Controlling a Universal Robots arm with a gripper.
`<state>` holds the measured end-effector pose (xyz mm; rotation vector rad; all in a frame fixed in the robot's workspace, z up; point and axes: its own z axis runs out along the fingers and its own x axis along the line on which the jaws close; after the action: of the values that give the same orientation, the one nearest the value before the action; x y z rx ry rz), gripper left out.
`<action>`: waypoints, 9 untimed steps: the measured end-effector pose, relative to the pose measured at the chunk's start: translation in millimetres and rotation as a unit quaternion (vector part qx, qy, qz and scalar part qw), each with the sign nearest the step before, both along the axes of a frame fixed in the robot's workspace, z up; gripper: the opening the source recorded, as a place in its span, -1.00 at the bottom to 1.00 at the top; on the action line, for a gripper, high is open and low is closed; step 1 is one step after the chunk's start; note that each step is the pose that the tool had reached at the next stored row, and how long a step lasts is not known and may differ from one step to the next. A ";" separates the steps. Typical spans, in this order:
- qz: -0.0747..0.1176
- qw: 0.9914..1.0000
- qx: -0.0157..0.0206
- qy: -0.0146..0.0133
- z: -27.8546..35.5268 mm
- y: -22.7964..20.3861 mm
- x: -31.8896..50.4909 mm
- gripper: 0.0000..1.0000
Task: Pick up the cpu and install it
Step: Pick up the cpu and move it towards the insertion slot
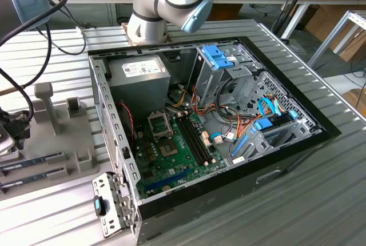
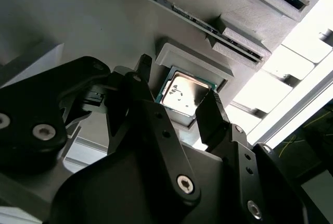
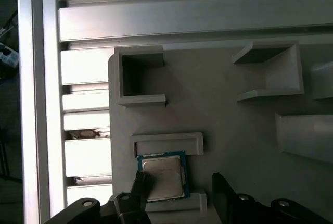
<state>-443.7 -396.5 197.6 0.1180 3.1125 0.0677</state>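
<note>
The cpu (image 3: 165,176) is seen lying flat in a shallow grey holder (image 3: 166,143) on a grey tray (image 3: 234,114), its silver top facing up and a thin green rim showing around it. In both wrist views the gripper (image 3: 179,179) is held low over this holder with its black fingers (image 2: 210,112) spread apart, one on each side of the chip. In the first wrist view one fingertip is seen at the chip's edge, though it cannot be told whether it touches, while the other is clearly apart from it. The chip is not clamped.

In the second wrist view, long narrow memory sticks (image 2: 177,11) are seen standing in slots of the same tray, beyond the holder. The tray is set on a ribbed metal table (image 1: 320,200). In the exterior view an open computer case (image 1: 229,189) is seen on that table, to the exterior view's right of the tray and well apart from the chip, with its green motherboard (image 1: 171,154) exposed.
</note>
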 end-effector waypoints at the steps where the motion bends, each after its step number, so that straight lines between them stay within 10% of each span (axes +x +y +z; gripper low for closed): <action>1: 0.000 1.000 0.000 0.000 0.0 0.0 -0.5 0.23; 9: 0.000 1.000 0.000 0.000 -1.7 1.6 -4.6 0.23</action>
<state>-448.3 -394.9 195.8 0.1182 3.1126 0.0674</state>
